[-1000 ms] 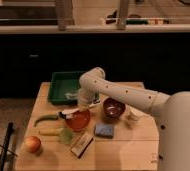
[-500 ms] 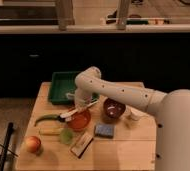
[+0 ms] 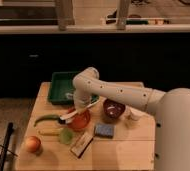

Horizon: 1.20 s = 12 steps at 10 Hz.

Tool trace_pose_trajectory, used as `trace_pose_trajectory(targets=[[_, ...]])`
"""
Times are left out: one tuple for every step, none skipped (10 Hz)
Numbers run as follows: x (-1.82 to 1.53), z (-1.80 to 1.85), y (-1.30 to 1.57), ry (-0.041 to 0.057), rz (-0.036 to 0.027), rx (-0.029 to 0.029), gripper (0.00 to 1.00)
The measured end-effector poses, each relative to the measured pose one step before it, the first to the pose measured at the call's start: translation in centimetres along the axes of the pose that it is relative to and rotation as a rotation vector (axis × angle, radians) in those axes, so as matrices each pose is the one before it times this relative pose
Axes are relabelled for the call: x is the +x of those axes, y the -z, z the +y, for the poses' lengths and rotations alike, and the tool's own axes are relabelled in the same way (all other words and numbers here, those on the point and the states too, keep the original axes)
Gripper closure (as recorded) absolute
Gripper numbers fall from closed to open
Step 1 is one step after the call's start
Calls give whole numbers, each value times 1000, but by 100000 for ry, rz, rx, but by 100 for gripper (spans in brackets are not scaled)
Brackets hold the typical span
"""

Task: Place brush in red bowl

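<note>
The brush (image 3: 68,117) has a white handle and a dark bristle head. It lies tilted across the left rim of the red bowl (image 3: 81,121), bristle end low at the left and handle rising to the right. My gripper (image 3: 80,106) hangs from the white arm just above the bowl's back edge and is opening around the brush handle near its middle. A darker maroon bowl (image 3: 113,108) stands to the right of the red one.
A green tray (image 3: 62,86) sits at the table's back left. In front are a green pepper (image 3: 44,119), a banana (image 3: 50,132), a green cup (image 3: 65,136), an orange fruit (image 3: 33,144), a blue sponge (image 3: 104,130), a flat box (image 3: 82,145) and a white cup (image 3: 133,115).
My gripper has shifted slightly left over the red bowl, carrying the brush with it. The other objects have not moved.
</note>
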Motion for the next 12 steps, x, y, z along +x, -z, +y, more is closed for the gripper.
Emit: trace_pose_trajectory(targets=[[3,103,73,-657,454,-175,64],[10,79,62,-572,260,-105,54],[-76,62,23,-314,223,-173,42],[-53,8,32,-173,72,-35,34],[-92,18,-8,-26,58,-155,26],[-177,-50,-33,61,-32,-163,20],[-132,-92,25,82,-128,79,20],[-145,-65,-54,131,-154,-92,20],[-179,-78,-99,163,-214,-160,20],[-144,-46,-92,78,-257,-138,20],[-1,0,-4,-122,-20,-16,20],[28,66,-73,-267,-103,-98,20]])
